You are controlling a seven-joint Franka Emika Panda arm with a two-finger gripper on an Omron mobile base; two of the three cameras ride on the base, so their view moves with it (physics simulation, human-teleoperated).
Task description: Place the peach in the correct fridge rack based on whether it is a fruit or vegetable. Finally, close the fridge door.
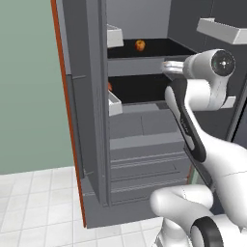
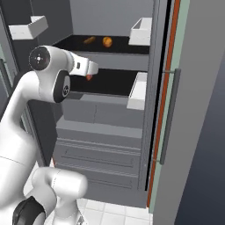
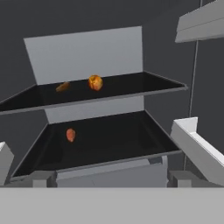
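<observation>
The peach [image 1: 140, 45] [image 2: 107, 41] [image 3: 95, 82] rests free on the upper fridge rack [image 1: 164, 47] [image 2: 127, 47] [image 3: 131, 85], near its back. My gripper [image 1: 167, 65] [image 2: 94, 69] [image 3: 112, 180] hangs in front of the upper rack, level with its front strip and apart from the peach. Its fingers [image 3: 43, 178] stand wide apart, open, with nothing between them. Both fridge doors stand swung out: one fridge door [image 1: 87, 120] on the left, the other [image 2: 159, 110] on the right with its bar handle [image 2: 169, 118].
An orange elongated item [image 2: 89, 40] [image 3: 63, 86] lies left of the peach. A small red item [image 3: 70, 134] [image 2: 89, 77] sits on the lower rack. White door bins [image 1: 115, 103] [image 2: 138, 90] [image 3: 201, 148] jut inward on both sides. Grey drawers [image 1: 144, 144] lie below.
</observation>
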